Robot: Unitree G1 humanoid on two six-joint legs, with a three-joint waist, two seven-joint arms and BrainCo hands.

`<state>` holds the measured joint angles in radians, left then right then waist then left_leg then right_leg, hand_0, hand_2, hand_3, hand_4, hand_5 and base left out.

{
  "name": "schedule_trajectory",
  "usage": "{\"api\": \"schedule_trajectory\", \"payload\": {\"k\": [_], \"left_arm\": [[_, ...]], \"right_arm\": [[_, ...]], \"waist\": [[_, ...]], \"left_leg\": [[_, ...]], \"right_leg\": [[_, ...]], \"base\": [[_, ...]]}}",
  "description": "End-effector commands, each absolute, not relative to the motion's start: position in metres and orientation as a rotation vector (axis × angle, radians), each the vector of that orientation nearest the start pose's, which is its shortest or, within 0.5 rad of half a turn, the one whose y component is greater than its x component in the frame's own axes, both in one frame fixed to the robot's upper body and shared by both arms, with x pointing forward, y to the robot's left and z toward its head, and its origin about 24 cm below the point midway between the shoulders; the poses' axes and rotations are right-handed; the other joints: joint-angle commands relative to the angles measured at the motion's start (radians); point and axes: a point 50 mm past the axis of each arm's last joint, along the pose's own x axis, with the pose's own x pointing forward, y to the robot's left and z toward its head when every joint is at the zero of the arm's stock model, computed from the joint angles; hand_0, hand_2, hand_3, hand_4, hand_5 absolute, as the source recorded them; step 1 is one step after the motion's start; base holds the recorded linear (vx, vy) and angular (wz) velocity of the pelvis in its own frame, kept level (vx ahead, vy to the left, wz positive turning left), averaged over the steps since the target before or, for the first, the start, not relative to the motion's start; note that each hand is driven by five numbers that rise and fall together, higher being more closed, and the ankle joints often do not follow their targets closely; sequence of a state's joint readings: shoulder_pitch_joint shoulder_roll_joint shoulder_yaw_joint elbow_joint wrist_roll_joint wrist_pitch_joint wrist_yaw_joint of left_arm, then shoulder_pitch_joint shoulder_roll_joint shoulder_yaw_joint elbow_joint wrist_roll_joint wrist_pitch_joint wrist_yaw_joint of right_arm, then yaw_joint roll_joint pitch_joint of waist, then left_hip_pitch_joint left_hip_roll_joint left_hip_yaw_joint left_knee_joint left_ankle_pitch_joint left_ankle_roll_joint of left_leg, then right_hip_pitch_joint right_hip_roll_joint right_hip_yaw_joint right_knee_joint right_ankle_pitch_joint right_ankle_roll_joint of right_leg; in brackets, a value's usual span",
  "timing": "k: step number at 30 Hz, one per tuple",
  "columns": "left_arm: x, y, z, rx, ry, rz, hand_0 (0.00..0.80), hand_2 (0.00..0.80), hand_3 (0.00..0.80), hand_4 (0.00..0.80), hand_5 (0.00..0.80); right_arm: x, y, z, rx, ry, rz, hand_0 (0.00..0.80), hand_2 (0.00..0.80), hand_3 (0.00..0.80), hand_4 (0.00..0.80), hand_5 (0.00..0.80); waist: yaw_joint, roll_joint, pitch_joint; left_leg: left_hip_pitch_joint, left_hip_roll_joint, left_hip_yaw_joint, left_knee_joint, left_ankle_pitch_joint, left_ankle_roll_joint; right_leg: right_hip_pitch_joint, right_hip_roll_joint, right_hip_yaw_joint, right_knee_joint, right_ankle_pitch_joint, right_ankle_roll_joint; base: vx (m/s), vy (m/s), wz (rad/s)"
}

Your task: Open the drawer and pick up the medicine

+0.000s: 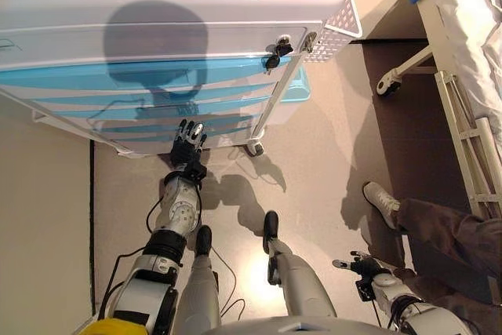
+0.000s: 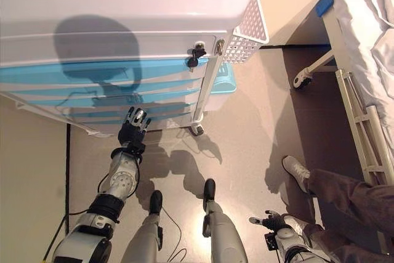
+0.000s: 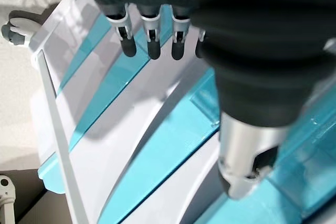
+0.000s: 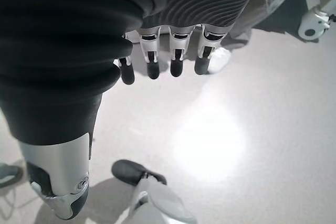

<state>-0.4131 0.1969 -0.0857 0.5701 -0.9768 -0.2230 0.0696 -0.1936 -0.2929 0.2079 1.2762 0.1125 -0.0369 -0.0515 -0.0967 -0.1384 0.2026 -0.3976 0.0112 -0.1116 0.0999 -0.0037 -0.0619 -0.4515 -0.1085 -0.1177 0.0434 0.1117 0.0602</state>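
Left eye view: the right hand (image 1: 362,265) hangs low at near right, fingers released, near a person's shoe (image 1: 382,202). Farther left, the left hand (image 1: 188,143) reaches with straight fingers to the cart's (image 1: 157,5) shut blue drawers (image 1: 141,76); no medicine shows.

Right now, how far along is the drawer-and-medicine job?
Nothing looks done: the cart's blue drawers all look closed and no medicine is in view. In hand: the left hand is up at the lower drawer fronts, fingers straight, gripping nothing. The right hand hangs open over the floor. Left: pull a drawer, take the medicine.
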Motion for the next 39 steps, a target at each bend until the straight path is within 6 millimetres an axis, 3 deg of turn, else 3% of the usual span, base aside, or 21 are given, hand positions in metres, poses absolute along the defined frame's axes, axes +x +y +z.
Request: {"api": "schedule_trajectory", "payload": {"k": [1, 25, 39], "left_arm": [[0.34, 0.183, 0.083, -0.765, -0.174, 0.079, 0.0, 0.0, 0.0, 0.0, 0.0], [0.339, 0.203, 0.09, -0.98, -0.279, 0.089, 0.0, 0.0, 0.0, 0.0, 0.0], [0.341, 0.215, 0.108, -0.954, -0.365, 0.09, 0.0, 0.0, 0.0, 0.0, 0.0]], "right_arm": [[0.159, -0.254, -0.135, -0.351, 1.042, -0.105, 0.0, 0.0, 0.0, 0.0, 0.0], [0.157, -0.252, -0.136, -0.342, 1.041, -0.083, 0.0, 0.0, 0.0, 0.0, 0.0], [0.151, -0.254, -0.138, -0.346, 1.058, -0.076, 0.0, 0.0, 0.0, 0.0, 0.0]], "waist": [[0.004, -0.012, -0.01], [0.015, -0.049, 0.001], [0.016, -0.064, -0.008]], "left_leg": [[-0.072, -0.039, -0.038, 0.017, 0.034, 0.039], [-0.062, -0.033, -0.037, 0.018, 0.027, 0.039], [-0.057, -0.035, -0.039, 0.009, 0.03, 0.04]], "right_leg": [[-0.01, 0.004, -0.017, 0.069, -0.04, 0.042], [-0.003, 0.013, -0.011, 0.065, -0.03, 0.041], [0.001, 0.014, -0.011, 0.06, -0.026, 0.043]], "base": [[0.0, 0.0, 0.0], [0.0, 0.0, 0.0], [0.002, 0.0, 0.0]]}}
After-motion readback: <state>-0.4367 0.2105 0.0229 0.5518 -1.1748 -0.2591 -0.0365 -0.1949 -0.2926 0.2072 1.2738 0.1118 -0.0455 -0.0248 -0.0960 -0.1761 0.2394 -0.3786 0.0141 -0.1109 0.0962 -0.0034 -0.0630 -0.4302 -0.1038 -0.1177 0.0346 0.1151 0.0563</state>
